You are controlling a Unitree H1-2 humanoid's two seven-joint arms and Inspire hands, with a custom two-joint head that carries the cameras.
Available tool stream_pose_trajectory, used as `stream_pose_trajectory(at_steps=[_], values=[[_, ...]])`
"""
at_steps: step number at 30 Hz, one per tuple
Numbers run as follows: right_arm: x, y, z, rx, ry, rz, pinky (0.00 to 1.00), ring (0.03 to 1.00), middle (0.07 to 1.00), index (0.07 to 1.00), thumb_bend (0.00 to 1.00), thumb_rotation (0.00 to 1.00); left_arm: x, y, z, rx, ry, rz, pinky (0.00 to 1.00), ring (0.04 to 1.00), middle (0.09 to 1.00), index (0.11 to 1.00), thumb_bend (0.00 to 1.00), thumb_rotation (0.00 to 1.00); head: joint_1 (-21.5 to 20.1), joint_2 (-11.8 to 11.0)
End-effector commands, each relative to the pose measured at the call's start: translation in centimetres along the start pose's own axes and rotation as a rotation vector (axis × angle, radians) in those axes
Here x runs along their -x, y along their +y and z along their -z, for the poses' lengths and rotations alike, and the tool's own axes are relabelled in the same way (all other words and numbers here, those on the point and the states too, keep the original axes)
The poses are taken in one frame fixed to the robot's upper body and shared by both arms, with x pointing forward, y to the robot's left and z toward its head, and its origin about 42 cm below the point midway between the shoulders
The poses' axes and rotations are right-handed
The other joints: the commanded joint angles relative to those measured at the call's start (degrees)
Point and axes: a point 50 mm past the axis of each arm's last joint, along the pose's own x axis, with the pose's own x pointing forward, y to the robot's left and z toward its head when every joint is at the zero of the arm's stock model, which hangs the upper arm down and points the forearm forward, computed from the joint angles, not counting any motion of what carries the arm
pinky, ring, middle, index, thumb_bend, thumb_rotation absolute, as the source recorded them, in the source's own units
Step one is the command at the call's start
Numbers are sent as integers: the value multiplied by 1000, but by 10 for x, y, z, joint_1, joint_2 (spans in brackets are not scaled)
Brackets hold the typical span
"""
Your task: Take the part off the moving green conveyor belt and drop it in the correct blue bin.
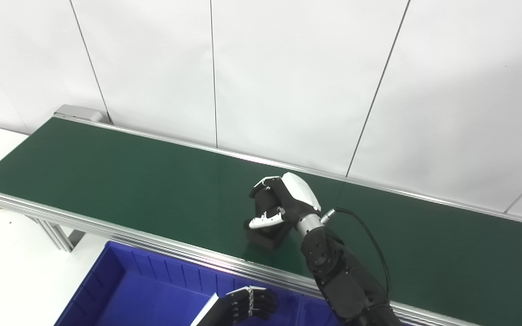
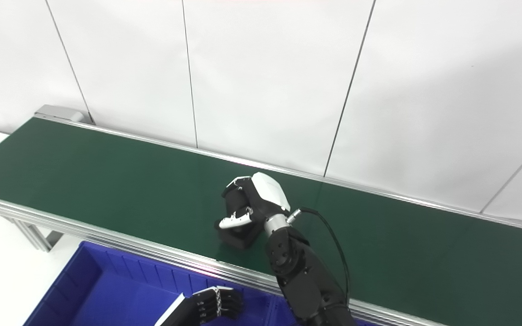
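A black block-shaped part (image 1: 268, 236) lies on the green conveyor belt (image 1: 107, 181), near its front edge. My right hand (image 1: 279, 203) is over the part with fingers curled around its top; it shows in the right eye view (image 2: 249, 206) too. The part still rests on the belt (image 2: 84, 163). My left hand (image 1: 247, 304) hangs low above the blue bin (image 1: 143, 290), fingers curled, holding nothing; it is also in the right eye view (image 2: 215, 303).
The belt's aluminium rail (image 1: 120, 233) runs along the front, between the belt and the bin. A white panelled wall (image 1: 288, 68) stands right behind the belt. The belt's far-left end has a grey motor cover (image 1: 77, 112).
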Motion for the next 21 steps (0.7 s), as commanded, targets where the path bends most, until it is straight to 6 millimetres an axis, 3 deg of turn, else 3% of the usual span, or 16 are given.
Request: stream_pose_trajectory(at_steps=[1,8,13,21], values=[[-3,-4,-15,9,-47,32,356,371,482,553,508,0,-6,-1,-10,5,-76,14,664,691,697,703,975,199,0,0],[4,-4,-9,11,-47,97,331,362,478,559,506,0,-6,1,-10,1,-76,13,663,691,701,708,969,200,-1,2],[12,-5,-5,-28,-47,159,395,382,490,547,510,0,-6,3,-10,-3,-76,11,658,689,700,710,971,209,-4,3],[42,-24,-3,-122,-94,309,376,379,486,565,505,0,-4,3,-12,-1,-83,13,656,686,701,713,957,185,-17,14]])
